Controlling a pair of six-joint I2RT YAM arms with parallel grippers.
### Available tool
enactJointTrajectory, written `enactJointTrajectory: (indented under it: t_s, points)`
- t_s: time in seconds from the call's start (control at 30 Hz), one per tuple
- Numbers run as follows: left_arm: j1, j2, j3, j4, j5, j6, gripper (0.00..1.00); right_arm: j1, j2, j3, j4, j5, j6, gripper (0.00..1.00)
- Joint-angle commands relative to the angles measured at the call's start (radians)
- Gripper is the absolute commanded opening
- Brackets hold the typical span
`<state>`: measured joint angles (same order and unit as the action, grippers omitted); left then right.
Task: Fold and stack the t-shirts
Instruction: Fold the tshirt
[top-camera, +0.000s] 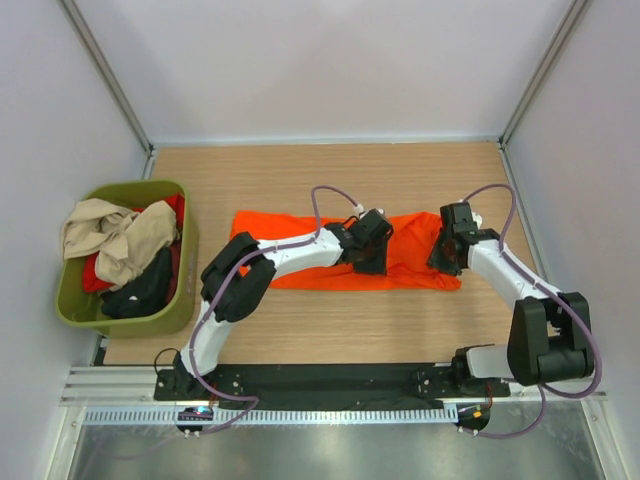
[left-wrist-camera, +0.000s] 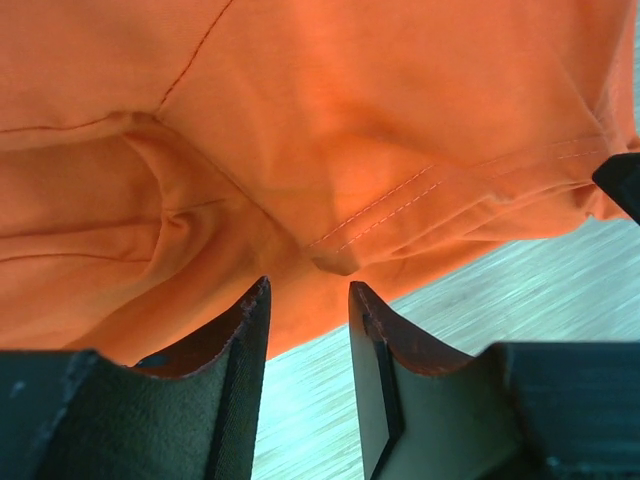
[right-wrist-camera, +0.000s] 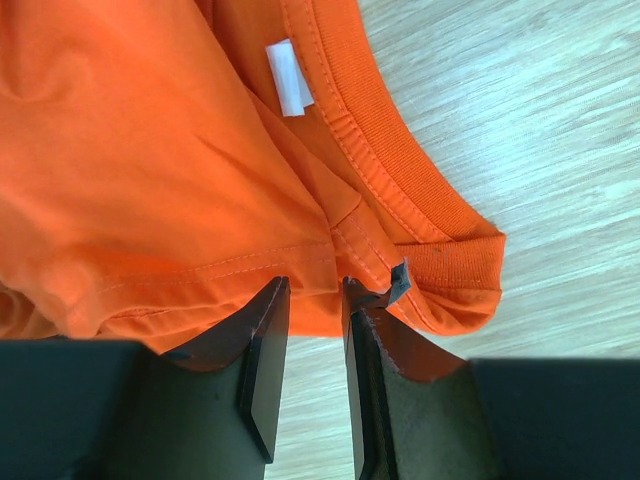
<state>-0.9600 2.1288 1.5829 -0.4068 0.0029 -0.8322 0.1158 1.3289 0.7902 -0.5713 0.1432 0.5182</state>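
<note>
- The orange t-shirt (top-camera: 408, 250) lies flat on the desk (top-camera: 300, 335), about mid-depth and right of centre. It forms a long band whose long axis runs left to right.
- Its ribbed collar (right-wrist-camera: 400, 170) and white label (right-wrist-camera: 290, 78) are at the right end, so the neck points right and the bottom hem points left.
- The left pincer (left-wrist-camera: 305, 295) is low over the middle of the band's near edge. Its jaws are partly spread, with bare desk showing between them, and the stitched edge lies just past the tips. I see nothing pinched.
- The right pincer (right-wrist-camera: 310, 290) is at the right end, beside the collar. Its gap is narrower, with a cloth fold right at the tips. I cannot tell whether the fold touches them.
- The cloth lies on the far side of both pincers. The right arm is nearer the neck end, so it looks best placed to carry that end leftward.
- The green tub (top-camera: 188, 290) stands well apart at the far left, holding the beige shirt (top-camera: 110, 235), red shirt (top-camera: 95, 272) and black shirt (top-camera: 140, 290) in a heap.
</note>
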Motion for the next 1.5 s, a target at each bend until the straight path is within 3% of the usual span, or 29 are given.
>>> enactJointTrajectory:
  t_s: [0.0,0.13,0.3,0.57,1.2,1.47]
  points:
    - [0.001,-0.041,0.029,-0.020,-0.020,-0.031,0.39,-0.002,0.033,0.023,0.031,0.004,-0.007,0.35]
    - [0.021,-0.004,0.040,0.003,0.061,-0.073,0.40,-0.004,0.076,0.023,0.057,0.024,-0.021,0.34]
    - [0.032,-0.018,0.012,0.013,0.039,-0.099,0.40,-0.004,0.067,0.014,0.064,0.044,-0.030,0.17]
    - [0.044,-0.032,-0.008,0.054,0.037,-0.154,0.41,-0.004,0.066,0.004,0.067,0.035,-0.037,0.05]
    - [0.044,-0.033,-0.050,0.114,0.065,-0.205,0.42,-0.004,0.056,0.006,0.083,-0.005,-0.023,0.01]
    - [0.041,-0.107,-0.103,0.175,0.057,-0.216,0.42,-0.002,0.053,0.015,0.077,0.002,-0.032,0.01]
